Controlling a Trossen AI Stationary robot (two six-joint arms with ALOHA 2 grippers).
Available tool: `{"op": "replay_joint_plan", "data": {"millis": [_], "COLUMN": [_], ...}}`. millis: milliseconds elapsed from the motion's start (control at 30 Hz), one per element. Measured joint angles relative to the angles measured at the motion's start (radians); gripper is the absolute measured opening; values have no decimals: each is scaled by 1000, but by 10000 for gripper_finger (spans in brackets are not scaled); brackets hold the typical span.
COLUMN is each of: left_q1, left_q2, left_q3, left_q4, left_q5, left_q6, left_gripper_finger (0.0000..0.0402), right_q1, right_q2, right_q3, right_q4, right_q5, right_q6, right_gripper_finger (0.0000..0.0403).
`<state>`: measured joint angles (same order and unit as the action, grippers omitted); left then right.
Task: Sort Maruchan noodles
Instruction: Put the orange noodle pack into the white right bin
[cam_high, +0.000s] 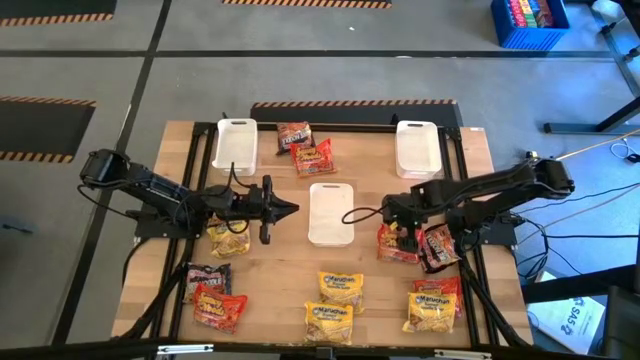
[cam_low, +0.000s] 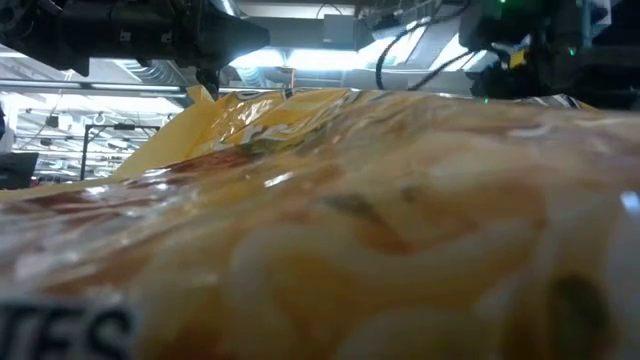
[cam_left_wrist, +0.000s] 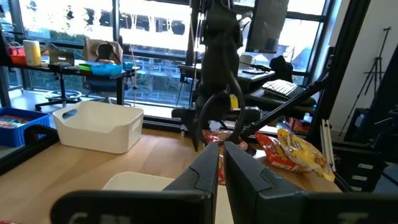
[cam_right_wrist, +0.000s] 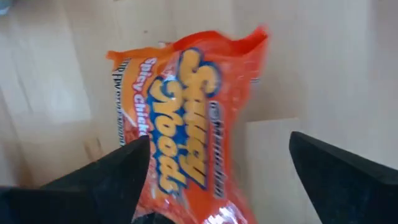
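Several Maruchan packets lie flat on the wooden table. A red spicy-chicken packet (cam_high: 397, 243) (cam_right_wrist: 186, 124) lies right of the middle tray. My right gripper (cam_high: 401, 230) (cam_right_wrist: 227, 171) hangs over it, open, pointing down, one finger on either side, and I see no touch. A dark-and-red packet (cam_high: 440, 247) lies beside it. My left gripper (cam_high: 288, 208) (cam_left_wrist: 222, 167) is shut and empty, held level above the table left of the middle tray (cam_high: 330, 213), pointing toward the table's right. A yellow packet (cam_high: 230, 240) lies under the left arm.
White trays stand at far left (cam_high: 236, 143) and far right (cam_high: 417, 148). A dark packet (cam_high: 293, 133) and a red one (cam_high: 313, 157) lie between them. More packets lie near left (cam_high: 218, 308), near centre (cam_high: 340, 287) and near right (cam_high: 430, 312). A yellow packet (cam_low: 320, 220) blocks the low view.
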<state>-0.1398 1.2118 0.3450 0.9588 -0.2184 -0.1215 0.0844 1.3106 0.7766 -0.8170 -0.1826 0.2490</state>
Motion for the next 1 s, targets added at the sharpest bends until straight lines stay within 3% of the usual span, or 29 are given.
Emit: {"op": "replay_joint_plan", "data": {"millis": [333,467,1000], "left_q1": [0,0,2], "left_q2": [0,0,0], "left_q3": [0,0,0], "left_q4": [0,0,0], "left_q5": [-4,-4,-5], "left_q6": [0,0,1], "left_gripper_finger": [20,20,20], "right_q1": [0,0,0], "right_q2": [1,1,53], "right_q3": [-159,-176,-173], "right_q4": [227,306,362], "right_q5": [-149,-206,-318], "right_q6": [62,61,12], "right_gripper_finger": [335,305,35]}}
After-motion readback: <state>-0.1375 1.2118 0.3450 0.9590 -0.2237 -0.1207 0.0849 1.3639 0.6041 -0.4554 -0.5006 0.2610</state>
